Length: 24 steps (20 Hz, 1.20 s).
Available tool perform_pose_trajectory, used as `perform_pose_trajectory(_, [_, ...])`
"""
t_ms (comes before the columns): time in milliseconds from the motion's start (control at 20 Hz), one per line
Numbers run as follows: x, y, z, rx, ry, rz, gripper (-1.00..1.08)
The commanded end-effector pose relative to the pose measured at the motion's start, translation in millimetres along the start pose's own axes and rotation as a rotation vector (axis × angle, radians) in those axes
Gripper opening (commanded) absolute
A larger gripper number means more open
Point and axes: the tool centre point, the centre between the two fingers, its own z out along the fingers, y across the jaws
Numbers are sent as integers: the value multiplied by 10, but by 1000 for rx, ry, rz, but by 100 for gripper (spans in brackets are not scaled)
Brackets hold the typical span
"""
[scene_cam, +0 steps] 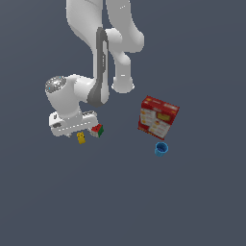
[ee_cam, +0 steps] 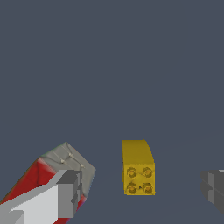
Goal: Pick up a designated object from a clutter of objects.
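Note:
The designated object is a tiny yellow studded figure (scene_cam: 81, 138) on the grey floor, just at the exterior view's left of the multicoloured puzzle cube (scene_cam: 97, 130). My gripper (scene_cam: 82, 131) hangs directly over the figure, with the white hand just above it. In the wrist view the yellow figure (ee_cam: 138, 168) lies between my two grey fingers, touching neither. My gripper (ee_cam: 141, 190) is open and empty. One finger (ee_cam: 65, 194) covers part of the cube (ee_cam: 52, 168); the other finger (ee_cam: 214, 188) shows at the frame's edge.
A large red printed box (scene_cam: 158, 116) stands at the exterior view's right, with a small blue cup (scene_cam: 161, 149) in front of it. Both are well apart from the gripper. The cube sits close beside one finger.

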Motion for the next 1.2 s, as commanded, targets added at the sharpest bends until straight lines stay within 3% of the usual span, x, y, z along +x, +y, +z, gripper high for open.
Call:
perform_pose_trajectory(0, [-76,46,77,-1,1,-10,100])
perform_pose_trajectory(550, [-147,83,188,0,-1,-16,100])
perform_pose_trajectory(1150, [-156,83,627,-1,0,-18,100])
